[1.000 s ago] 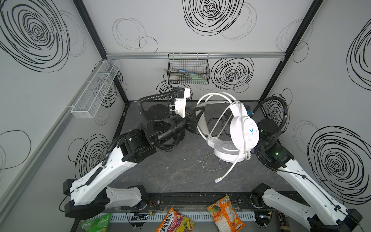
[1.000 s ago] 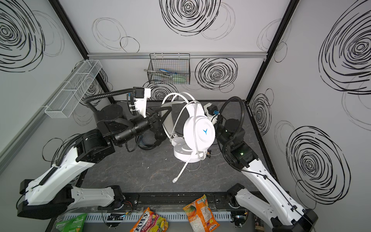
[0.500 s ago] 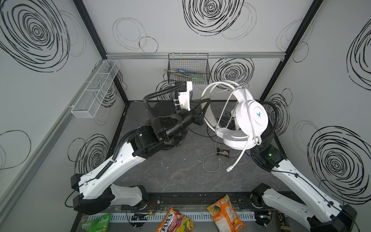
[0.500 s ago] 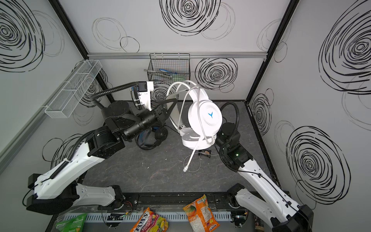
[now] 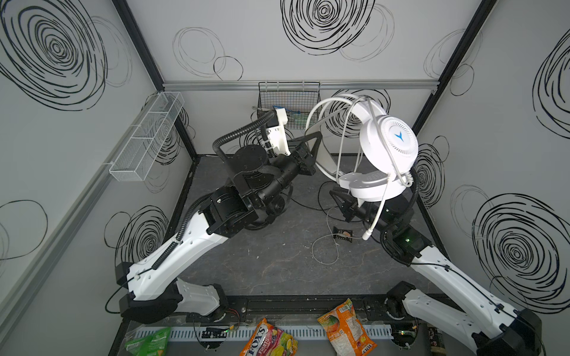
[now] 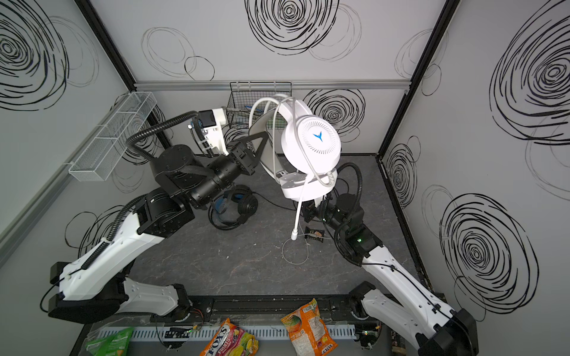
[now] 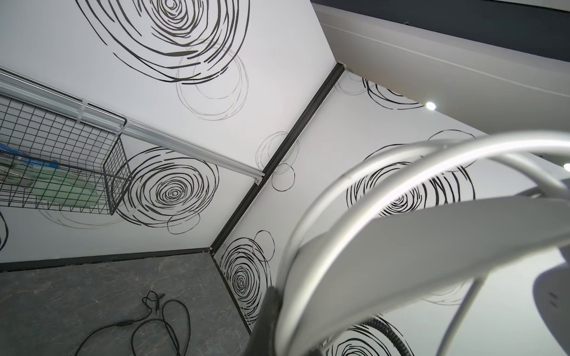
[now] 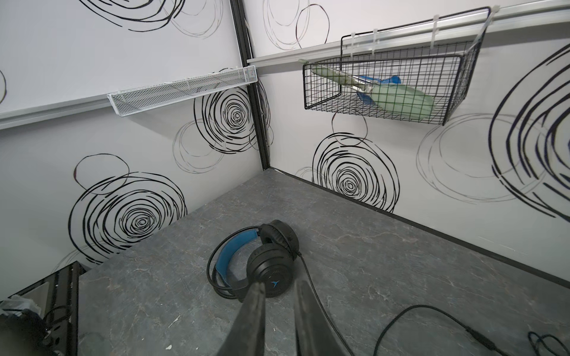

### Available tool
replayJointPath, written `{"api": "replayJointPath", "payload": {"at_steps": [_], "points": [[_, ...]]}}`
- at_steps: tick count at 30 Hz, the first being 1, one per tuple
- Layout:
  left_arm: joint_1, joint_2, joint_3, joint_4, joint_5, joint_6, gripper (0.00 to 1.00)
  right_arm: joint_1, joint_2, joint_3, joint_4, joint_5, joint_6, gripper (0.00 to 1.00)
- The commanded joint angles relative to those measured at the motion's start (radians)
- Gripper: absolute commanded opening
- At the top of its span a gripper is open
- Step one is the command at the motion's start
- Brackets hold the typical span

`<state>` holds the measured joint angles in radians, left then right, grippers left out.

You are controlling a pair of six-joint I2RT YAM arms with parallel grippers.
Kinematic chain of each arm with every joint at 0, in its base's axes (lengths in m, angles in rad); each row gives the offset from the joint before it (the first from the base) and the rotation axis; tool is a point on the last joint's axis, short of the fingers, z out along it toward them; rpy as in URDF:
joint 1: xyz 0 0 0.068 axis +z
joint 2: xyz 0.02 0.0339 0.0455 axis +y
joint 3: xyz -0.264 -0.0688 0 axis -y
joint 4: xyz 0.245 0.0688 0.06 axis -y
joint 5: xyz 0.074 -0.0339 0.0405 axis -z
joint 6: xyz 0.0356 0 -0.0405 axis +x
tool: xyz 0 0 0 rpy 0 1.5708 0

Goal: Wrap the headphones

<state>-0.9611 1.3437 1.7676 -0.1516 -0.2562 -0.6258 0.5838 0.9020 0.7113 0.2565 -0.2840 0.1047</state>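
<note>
Left claw point(image 5: 310, 146) clenches the band of the white over-ear headset point(image 5: 388, 145), aloft centre-right. Its slack white cable point(image 5: 312, 250) trails on the mat nearest the right claw point(image 5: 339, 198), which sits narrowly parted and empty beneath.

Candy bag point(image 5: 267, 339) marked FOX'S, FRUITS

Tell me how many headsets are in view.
2. The white headset is raised in the air, off the table. The black headset lies on the table, to its left. Part of the table is covered, so another may be hidden.
</note>
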Motion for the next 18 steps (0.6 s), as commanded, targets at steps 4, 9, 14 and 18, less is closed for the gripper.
{"api": "replayJointPath", "payload": {"at_steps": [4,9,14,18], "points": [[-0.006,0.007,0.064,0.15,-0.016,-0.077,0.0,0.011,0.023,-0.047,0.11,-0.057,0.077,0.21],[-0.006,0.004,0.075,0.152,-0.033,-0.085,0.0,0.025,0.049,-0.07,0.119,-0.082,0.082,0.18],[-0.007,-0.007,0.063,0.152,-0.072,-0.105,0.0,0.041,0.061,-0.082,0.111,-0.1,0.087,0.15],[-0.006,-0.011,0.05,0.162,-0.112,-0.121,0.0,0.076,0.071,-0.088,0.099,-0.087,0.084,0.14]]}}
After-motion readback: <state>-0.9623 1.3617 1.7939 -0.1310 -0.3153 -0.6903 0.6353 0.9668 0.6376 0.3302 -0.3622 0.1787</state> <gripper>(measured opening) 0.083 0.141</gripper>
